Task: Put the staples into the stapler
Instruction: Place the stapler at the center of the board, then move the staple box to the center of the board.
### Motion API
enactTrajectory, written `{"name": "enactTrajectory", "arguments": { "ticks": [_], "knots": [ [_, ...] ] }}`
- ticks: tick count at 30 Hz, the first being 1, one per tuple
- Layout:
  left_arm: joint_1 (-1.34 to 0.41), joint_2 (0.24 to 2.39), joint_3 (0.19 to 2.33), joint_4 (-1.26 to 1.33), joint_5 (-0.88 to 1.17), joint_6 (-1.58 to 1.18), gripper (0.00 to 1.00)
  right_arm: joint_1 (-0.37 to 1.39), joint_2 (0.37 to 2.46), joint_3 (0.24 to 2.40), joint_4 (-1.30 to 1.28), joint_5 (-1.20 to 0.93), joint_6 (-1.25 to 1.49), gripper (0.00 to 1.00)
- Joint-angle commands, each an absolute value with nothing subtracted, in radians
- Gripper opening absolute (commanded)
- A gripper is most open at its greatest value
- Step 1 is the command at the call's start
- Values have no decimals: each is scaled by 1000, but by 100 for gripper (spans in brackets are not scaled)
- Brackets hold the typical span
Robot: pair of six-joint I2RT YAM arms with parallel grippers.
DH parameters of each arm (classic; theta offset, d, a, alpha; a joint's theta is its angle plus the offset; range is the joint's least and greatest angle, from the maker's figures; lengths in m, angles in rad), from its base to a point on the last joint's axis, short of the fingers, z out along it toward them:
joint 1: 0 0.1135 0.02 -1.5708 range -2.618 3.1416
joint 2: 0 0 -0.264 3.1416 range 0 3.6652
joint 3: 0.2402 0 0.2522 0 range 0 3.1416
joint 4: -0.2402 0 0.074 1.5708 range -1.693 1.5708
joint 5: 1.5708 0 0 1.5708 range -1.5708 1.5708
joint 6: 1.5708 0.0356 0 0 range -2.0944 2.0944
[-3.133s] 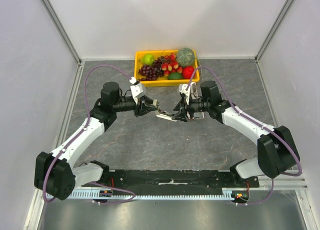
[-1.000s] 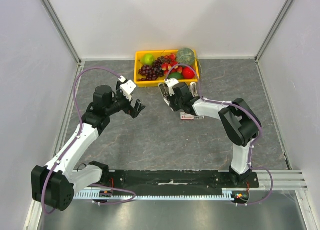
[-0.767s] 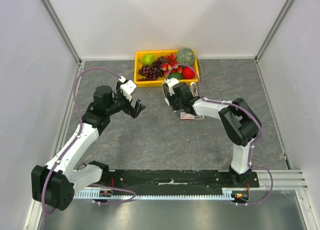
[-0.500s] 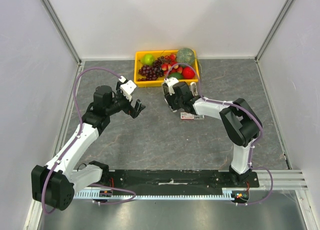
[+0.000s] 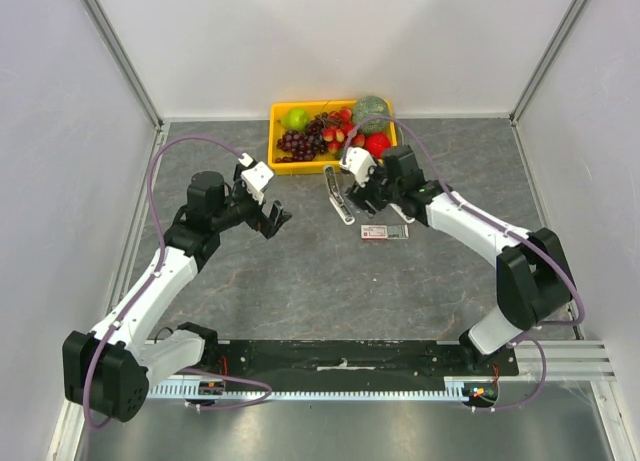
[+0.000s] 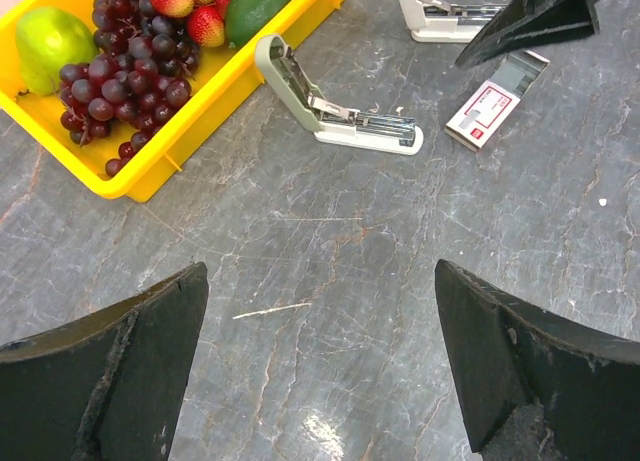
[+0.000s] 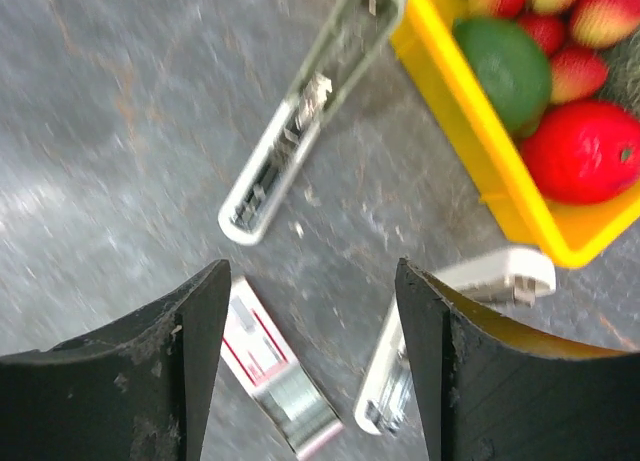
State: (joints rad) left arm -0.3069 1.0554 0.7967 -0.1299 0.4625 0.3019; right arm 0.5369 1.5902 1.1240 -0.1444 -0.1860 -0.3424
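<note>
Box of staples (image 7: pixel 272 376), strips (image 7: pixel 300 409) showing, sits on the table below right gripper's (image 7: pixel 310 271) spread fingers. Left gripper (image 6: pixel 320 281) spread, empty; yellow tray (image 6: pixel 205 106) past its tips holds fruit (image 6: pixel 130 91).

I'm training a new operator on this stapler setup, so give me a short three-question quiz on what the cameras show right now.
1. True or false: the left gripper holds the staple box.
2. Where does the open stapler lie? A, in the fruit tray; B, on the table; C, between the right gripper's fingers.
3. In the right wrist view, besides the open stapler, what lies by the staple box?
Key: 1 false, it is open and empty; 2 B; 3 a second stapler.
</note>
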Motion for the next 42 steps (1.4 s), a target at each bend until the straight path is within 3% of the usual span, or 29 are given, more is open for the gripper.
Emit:
{"name": "enactTrajectory", "arguments": {
  "ticks": [1,7,42],
  "knots": [
    [-301,1025,801,-136,502,345,100,424,1618,1150,-404,-391,-580,74],
    [-302,1003,804,-166,511,353,100,408,1759,1258,-696,-457,-811,81],
    [-302,996,782,-149,529,344,100,413,1858,1224,-571,-356,-900,81]
  ]
}}
